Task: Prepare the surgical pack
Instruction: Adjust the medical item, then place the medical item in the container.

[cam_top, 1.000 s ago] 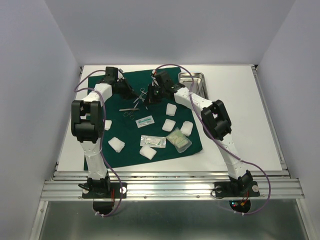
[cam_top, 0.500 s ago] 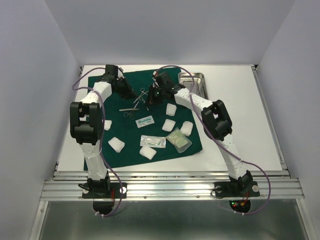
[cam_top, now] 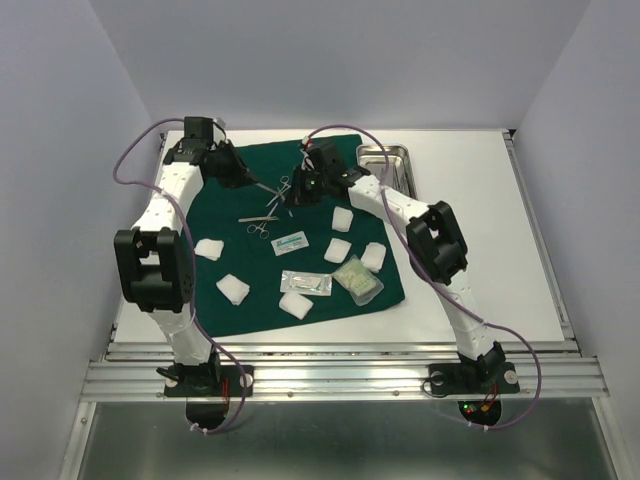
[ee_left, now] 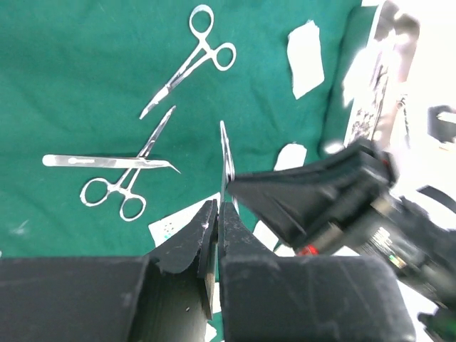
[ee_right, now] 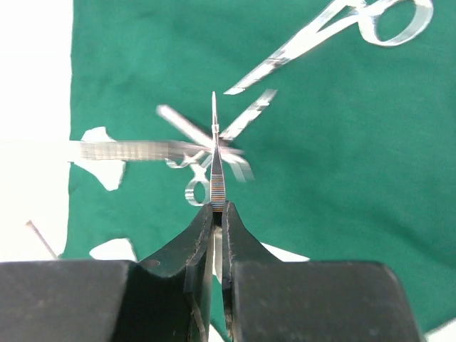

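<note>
A dark green drape (cam_top: 262, 268) covers the table's middle. On it lie ringed scissors (ee_left: 194, 58), a second ringed clamp (ee_left: 125, 187) and a flat steel handle (ee_left: 100, 162). White gauze pads (cam_top: 343, 218) and sealed packets (cam_top: 306, 284) are spread across it. My right gripper (ee_right: 217, 206) is shut on slim steel forceps (ee_right: 214, 157) that point away over the cloth. My left gripper (ee_left: 217, 206) is shut too, and a thin steel blade (ee_left: 224, 153) rises from its tips. The right gripper (ee_left: 313, 192) is close beside it. Whether both hold one instrument, I cannot tell. In the top view the two grippers (cam_top: 262, 186) (cam_top: 292, 198) meet above the drape's far half.
A small steel tray (cam_top: 385, 160) stands on the white table beyond the drape's right corner. One gauze pad (cam_top: 208, 248) lies at the drape's left edge. White walls close in the table on three sides.
My left arm's elbow has swung out to the left and its wrist has moved toward the far left corner. The right fingertips stay near the same spot over the drape, but the left ones have drawn back.
</note>
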`<state>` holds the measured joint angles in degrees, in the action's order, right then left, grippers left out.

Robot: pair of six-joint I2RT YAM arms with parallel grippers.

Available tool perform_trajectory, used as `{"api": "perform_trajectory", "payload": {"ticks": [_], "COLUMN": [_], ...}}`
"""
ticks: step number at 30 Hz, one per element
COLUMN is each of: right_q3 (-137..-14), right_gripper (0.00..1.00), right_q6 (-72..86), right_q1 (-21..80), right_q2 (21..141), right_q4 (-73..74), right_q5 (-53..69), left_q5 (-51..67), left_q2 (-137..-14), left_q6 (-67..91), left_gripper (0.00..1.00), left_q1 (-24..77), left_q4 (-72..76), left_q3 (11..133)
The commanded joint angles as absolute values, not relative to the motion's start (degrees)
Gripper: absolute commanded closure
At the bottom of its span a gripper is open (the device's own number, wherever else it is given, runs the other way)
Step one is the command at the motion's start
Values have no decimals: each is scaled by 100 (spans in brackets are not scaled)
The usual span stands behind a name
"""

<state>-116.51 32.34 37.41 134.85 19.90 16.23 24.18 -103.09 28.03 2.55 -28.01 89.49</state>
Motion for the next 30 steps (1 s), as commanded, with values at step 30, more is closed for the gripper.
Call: {"api": "perform_trajectory", "payload": {"ticks": [30], "right_q3": [-10908], "right_gripper": [99], "right_q6": [2066], "right_q1": [2515], "right_q2": [12085], "right_q4": [2171], "right_q5": [-861], "left_q5": [2329], "left_q2": [-9237], "left_q6": [2584], "left_gripper": [100], "left_q1": [-123], "left_q4": [-2610], "left_q3": [8394]}}
